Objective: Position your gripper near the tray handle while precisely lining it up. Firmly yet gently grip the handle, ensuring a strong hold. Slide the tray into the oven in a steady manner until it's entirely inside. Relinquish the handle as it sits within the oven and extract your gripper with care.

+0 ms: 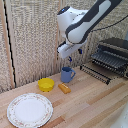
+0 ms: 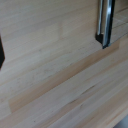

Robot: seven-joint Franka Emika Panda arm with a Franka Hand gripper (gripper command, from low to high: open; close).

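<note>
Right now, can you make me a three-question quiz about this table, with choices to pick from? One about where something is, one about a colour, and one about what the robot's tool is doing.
1. Where is the round patterned plate?
A. Inside the oven
B. On the wooden table, at the exterior view's left
C. On top of the mug

2. What colour is the bowl?
A. Yellow
B. Green
C. Pink

3. What is the tool doing?
A. Holding the tray handle
B. Carrying the plate
C. Hanging in the air above the blue mug, holding nothing

Answers:
1 B: the plate lies flat on the table, far from the oven.
2 A: the bowl beside the mug is bright yellow.
3 C: the tool is clear of the tray handle, and the tray sticks out of the oven.
</note>
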